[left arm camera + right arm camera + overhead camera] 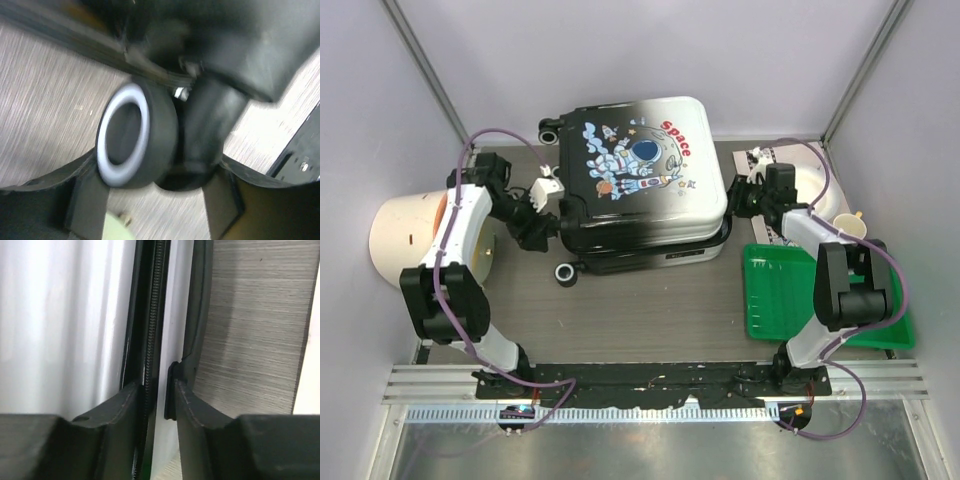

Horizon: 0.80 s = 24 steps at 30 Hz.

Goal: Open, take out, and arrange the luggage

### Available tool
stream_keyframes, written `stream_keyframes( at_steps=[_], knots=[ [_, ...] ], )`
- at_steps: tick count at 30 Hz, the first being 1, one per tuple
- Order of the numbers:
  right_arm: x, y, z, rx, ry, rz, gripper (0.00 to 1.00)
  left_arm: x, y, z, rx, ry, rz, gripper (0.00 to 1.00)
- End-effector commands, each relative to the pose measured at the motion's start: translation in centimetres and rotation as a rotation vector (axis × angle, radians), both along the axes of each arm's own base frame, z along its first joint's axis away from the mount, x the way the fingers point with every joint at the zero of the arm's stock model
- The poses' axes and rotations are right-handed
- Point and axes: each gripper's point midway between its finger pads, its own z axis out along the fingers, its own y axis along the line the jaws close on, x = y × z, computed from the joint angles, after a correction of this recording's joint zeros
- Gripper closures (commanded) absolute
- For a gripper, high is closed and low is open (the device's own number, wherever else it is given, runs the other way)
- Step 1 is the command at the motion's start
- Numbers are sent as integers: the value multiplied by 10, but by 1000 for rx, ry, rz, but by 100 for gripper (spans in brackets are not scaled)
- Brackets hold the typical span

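The luggage lies flat in the middle of the table, astronaut print up, with its top shell sitting slightly askew over the dark bottom shell. My left gripper is at its left side, open. In the left wrist view its fingers straddle a black wheel with a white ring and its caster, with the table top below them. My right gripper is at the luggage's right edge. In the right wrist view my right gripper is nearly closed over the white rim beside the zipper.
A cream cylindrical bin lies on its side at the left. A green tray sits at the right front. A cream cup and a white dish stand behind it. A front wheel sticks out below the luggage.
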Motion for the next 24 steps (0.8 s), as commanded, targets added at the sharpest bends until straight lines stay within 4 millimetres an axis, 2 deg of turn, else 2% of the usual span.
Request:
stream_keyframes(
  at_steps=[1, 2, 3, 4, 5, 6, 7, 10, 11, 12, 13, 14, 15, 17, 18, 20, 23, 24],
  knots=[
    [-53, 32, -11, 70, 93, 78, 65, 24, -12, 13, -41, -131, -43, 47],
    [-66, 38, -19, 81, 122, 83, 72, 28, -13, 13, -47, -142, -37, 53],
    [-72, 40, -19, 91, 129, 81, 76, 34, -13, 16, -52, -166, -29, 62],
    [-76, 43, -11, 112, 119, 74, 79, 36, -17, 19, -70, -174, -32, 67],
    [-86, 45, -17, 118, 142, 75, 87, 37, -18, 22, -83, -179, -30, 72],
    [-88, 46, -14, 126, 135, 68, 92, 39, -20, 25, -94, -190, -31, 81],
    [-86, 47, -3, 147, 100, 53, 97, 39, -23, 29, -116, -196, -27, 84],
    [-89, 46, 3, 171, 78, 36, 99, 40, -27, 34, -145, -215, -31, 89],
    [-86, 44, 7, 159, 58, 29, 95, 40, -29, 35, -159, -212, -16, 90],
    [-84, 40, 10, 148, 45, 24, 85, 42, -29, 38, -170, -223, -9, 94],
    [-83, 35, 12, 138, 38, 20, 74, 43, -30, 43, -177, -232, -3, 96],
    [-80, 31, 25, 123, -4, 31, 57, 43, -30, 48, -191, -230, 22, 97],
    [-77, 20, 33, 120, -26, 12, 51, 46, -29, 54, -208, -243, 42, 98],
    [-77, 15, 50, 109, -93, 38, 39, 51, -28, 72, -240, -271, 89, 99],
    [-79, 11, 67, 80, -169, 53, 37, 57, -28, 82, -271, -277, 138, 100],
    [-82, 6, 82, 52, -235, 74, 35, 60, -30, 102, -309, -308, 177, 100],
    [-94, 4, 97, -18, -288, 146, 32, 73, -34, 128, -389, -348, 264, 100],
    [-98, 2, 102, -47, -309, 163, 32, 79, -36, 144, -435, -371, 315, 100]
  ],
)
